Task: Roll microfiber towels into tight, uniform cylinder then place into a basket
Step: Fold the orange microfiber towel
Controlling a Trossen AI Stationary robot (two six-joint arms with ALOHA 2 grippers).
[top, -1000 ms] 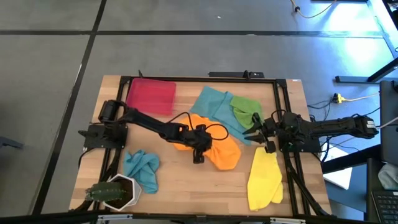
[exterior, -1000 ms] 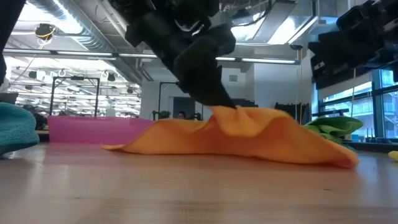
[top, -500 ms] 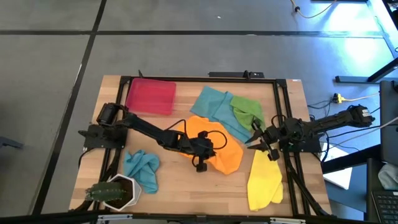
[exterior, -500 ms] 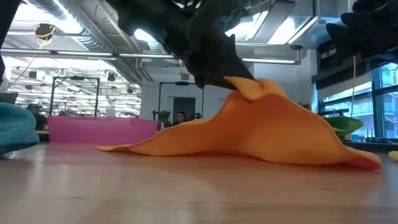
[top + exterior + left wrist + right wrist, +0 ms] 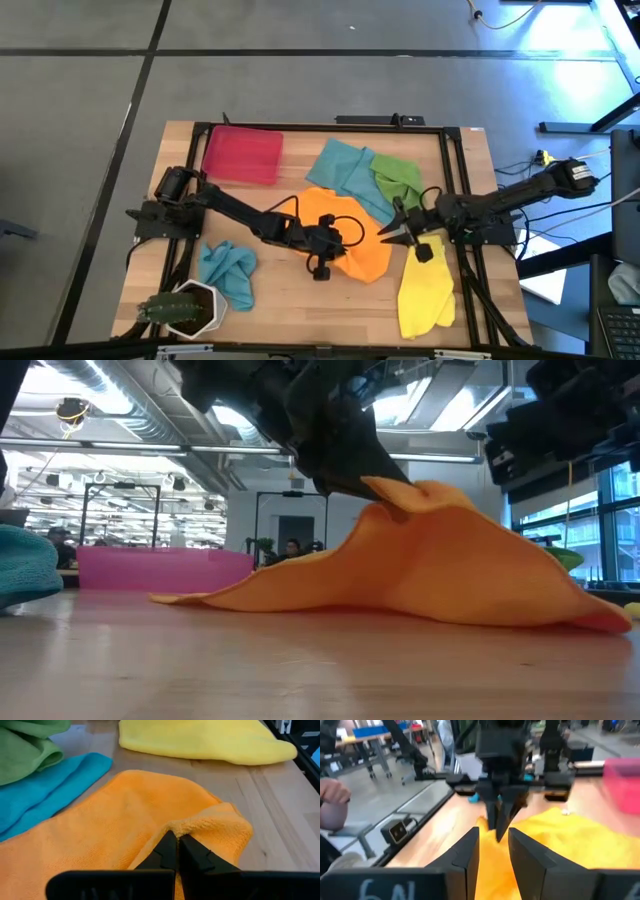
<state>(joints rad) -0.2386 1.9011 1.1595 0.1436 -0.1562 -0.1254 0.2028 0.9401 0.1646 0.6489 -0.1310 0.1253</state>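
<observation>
Pinching a raised fold of the orange towel (image 5: 352, 238) mid-bench, the left gripper (image 5: 322, 262) has its fingers clamped; the right gripper (image 5: 392, 230), fingers narrowly parted, faces it.

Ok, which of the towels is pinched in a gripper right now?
The orange towel, mid-table. The left gripper is shut on a fold of it and lifts it into a peak; the teal, green and yellow towels lie untouched.

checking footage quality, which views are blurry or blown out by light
Right wrist view: soft with motion blur, red basket smeared. Low view: bright backlit windows, arm above the orange towel nearly silhouetted. High view: glare on the floor at top right. Left wrist view: sharp, evenly lit.
</observation>
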